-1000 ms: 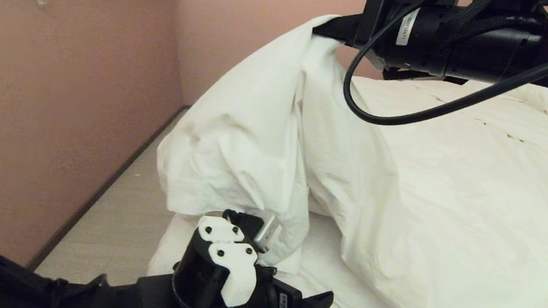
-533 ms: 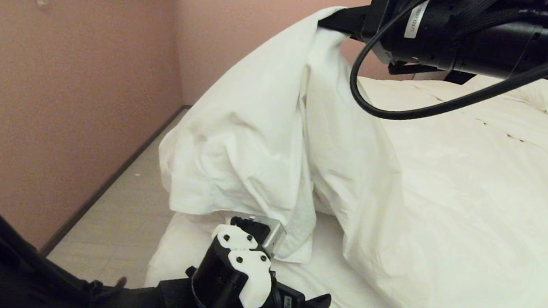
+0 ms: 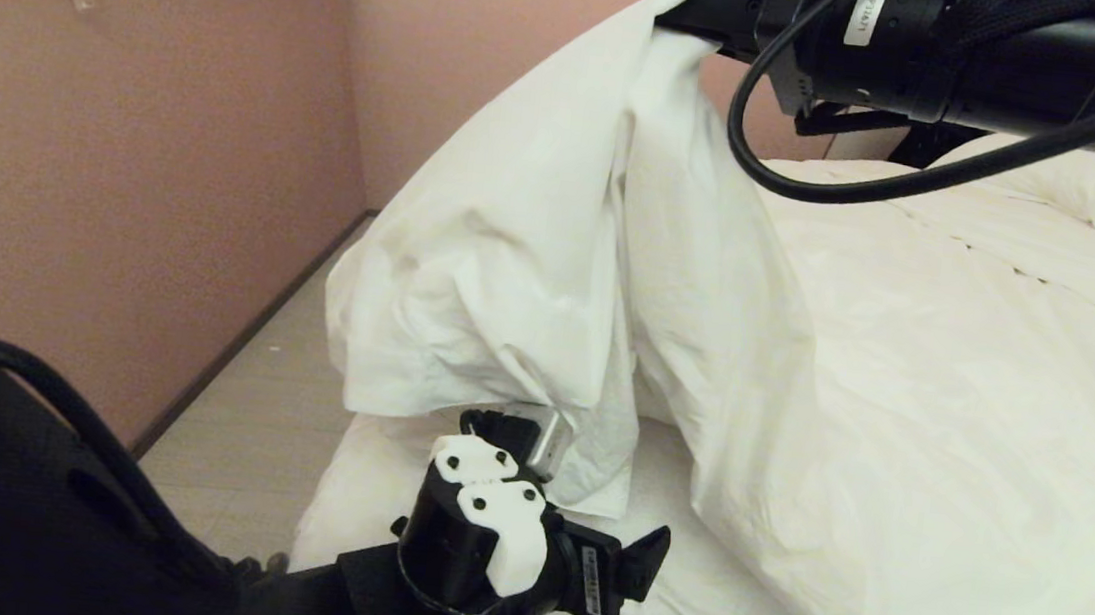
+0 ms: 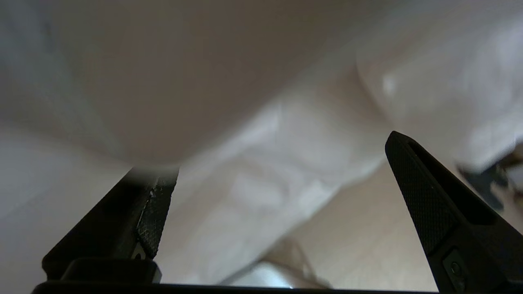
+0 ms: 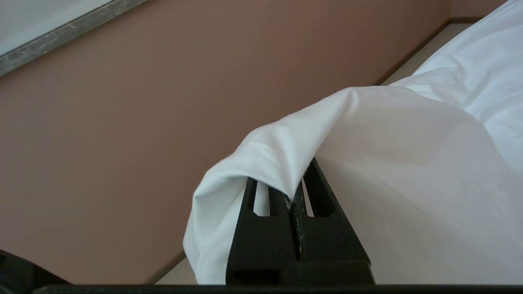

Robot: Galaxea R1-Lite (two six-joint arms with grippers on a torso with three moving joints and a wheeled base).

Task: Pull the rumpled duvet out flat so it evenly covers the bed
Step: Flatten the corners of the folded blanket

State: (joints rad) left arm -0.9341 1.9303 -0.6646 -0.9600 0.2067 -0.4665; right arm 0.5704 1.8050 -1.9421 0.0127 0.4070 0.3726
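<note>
Now: one duvet (image 3: 900,402) | right gripper (image 5: 295,192) pinching its corner | left gripper (image 4: 278,171) spread beneath

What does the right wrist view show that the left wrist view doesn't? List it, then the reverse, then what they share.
Right wrist only: the right gripper shut on a fold of the duvet, with the pink wall behind.
Left wrist only: the left gripper open, nothing between its fingers, white bedding close ahead.
Both: white fabric and a strip of pale floor.
</note>
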